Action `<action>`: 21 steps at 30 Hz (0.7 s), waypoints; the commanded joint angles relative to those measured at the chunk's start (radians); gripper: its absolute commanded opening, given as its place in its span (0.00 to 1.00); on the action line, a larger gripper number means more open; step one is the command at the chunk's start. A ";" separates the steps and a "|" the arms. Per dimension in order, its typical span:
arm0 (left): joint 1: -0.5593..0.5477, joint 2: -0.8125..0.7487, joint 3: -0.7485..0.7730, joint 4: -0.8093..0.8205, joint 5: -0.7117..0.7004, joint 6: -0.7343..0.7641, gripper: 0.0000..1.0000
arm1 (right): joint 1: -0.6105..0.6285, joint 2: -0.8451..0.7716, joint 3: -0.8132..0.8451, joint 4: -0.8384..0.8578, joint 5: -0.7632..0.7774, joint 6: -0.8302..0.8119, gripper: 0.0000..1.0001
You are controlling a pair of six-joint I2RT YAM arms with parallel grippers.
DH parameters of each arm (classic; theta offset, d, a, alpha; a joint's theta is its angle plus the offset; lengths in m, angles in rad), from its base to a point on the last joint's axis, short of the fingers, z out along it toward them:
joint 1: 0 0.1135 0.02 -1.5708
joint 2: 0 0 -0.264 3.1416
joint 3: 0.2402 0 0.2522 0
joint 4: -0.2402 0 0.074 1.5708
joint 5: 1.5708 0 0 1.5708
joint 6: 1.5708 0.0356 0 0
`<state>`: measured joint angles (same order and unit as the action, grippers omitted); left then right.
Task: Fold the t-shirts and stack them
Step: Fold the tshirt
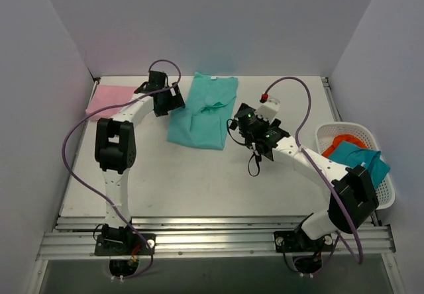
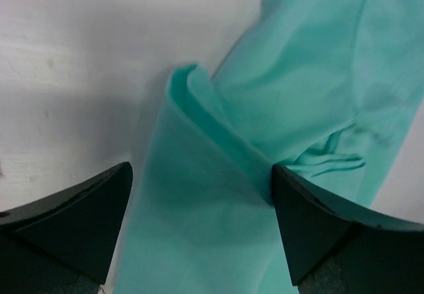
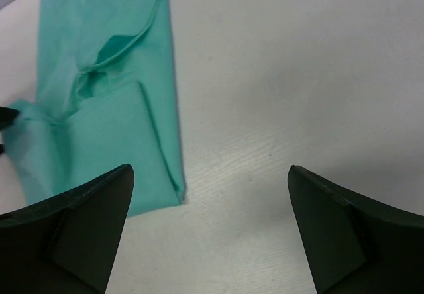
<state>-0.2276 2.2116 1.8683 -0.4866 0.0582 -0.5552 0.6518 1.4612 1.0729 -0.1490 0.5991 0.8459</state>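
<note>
Toward the far middle of the white table [image 1: 199, 181] lies the turquoise-green t-shirt [image 1: 202, 112], partly folded into a long panel, with its sides turned inward and creases running down it. At the far left corner, well apart from it, the pale pink t-shirt [image 1: 109, 98] lies flat as a neat rectangle, partly hidden by the left arm. The left gripper [image 2: 202, 175] hangs over the green shirt's left edge with its claw released and the dark fingers [image 2: 79, 208] spread wide. In the left wrist view a raised fold of the green cloth stands between them, its ridge reaching the inner face of one finger, but nothing is pinched. The right gripper [image 3: 211, 175] sits just beside the shirt's right edge, its claw likewise released. Its fingers [image 3: 338, 221] are wide apart over mostly bare tabletop, and the shirt's folded lower corner shows between them, close to the left one. At the table's right edge stands a white slotted basket [image 1: 331, 130] holding an orange cloth [image 1: 341, 140] and a teal cloth [image 1: 361, 158].
</note>
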 commanded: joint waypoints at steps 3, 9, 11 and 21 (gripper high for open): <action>-0.009 -0.046 -0.135 0.154 0.078 -0.020 0.94 | 0.063 0.066 0.094 0.236 -0.107 -0.077 0.91; -0.009 0.002 -0.034 0.103 0.078 0.003 0.94 | 0.088 0.374 0.333 0.382 -0.258 -0.157 0.81; -0.007 0.005 -0.031 0.108 0.081 0.005 0.94 | 0.089 0.448 0.381 0.429 -0.309 -0.165 0.75; 0.020 0.008 -0.046 0.126 0.107 0.044 0.94 | 0.046 0.809 0.599 0.456 -0.357 -0.194 0.51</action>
<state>-0.2276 2.2257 1.8088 -0.4065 0.1440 -0.5446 0.7322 2.2841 1.6505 0.2863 0.2413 0.6712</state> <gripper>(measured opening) 0.940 0.506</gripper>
